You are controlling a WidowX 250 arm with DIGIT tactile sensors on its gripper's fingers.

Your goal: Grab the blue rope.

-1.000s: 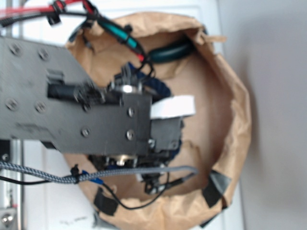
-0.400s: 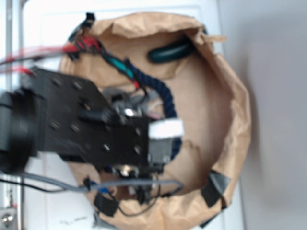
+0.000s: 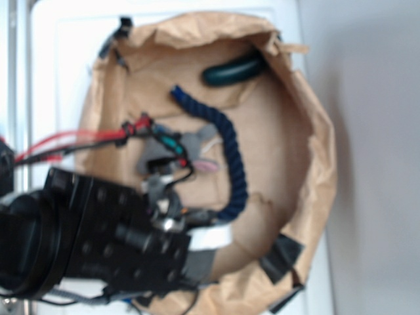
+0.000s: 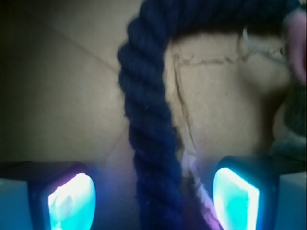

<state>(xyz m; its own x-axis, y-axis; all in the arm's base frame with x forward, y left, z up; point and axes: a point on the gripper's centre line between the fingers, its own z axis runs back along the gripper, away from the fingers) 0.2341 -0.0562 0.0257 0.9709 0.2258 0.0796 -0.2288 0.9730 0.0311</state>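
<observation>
**Blue rope framed between parted gripper fingers inside a paper-lined basin**

A round basin walled with crumpled brown paper [image 3: 315, 131] is seen from above on a white surface [image 3: 59, 59]. A thick, twisted dark navy-blue rope [image 3: 233, 157] lies across the basin's brown floor, curving from an end near the upper-left wall down through the middle to a hooked end near the lower edge. A smooth dark green curved object [image 3: 233, 69] rests against the upper wall, well apart from the rope. A small grey plush toy [image 3: 190, 147] lies just left of the rope's middle stretch, partly hidden by red and black cables [image 3: 72, 141]. The black robot arm [image 3: 85, 239] fills the lower-left corner, and its gripper [image 3: 210, 237], marked by a white band, is seen at the lower edge beside the rope's hooked end.

In the wrist view, the gripper [image 4: 153, 196] is shown with its two fingers [image 4: 72, 199] held wide apart, their pads glowing cyan. The rope [image 4: 151, 129] runs down between them, and neither pad is seen touching it. Nothing is gripped.
</observation>
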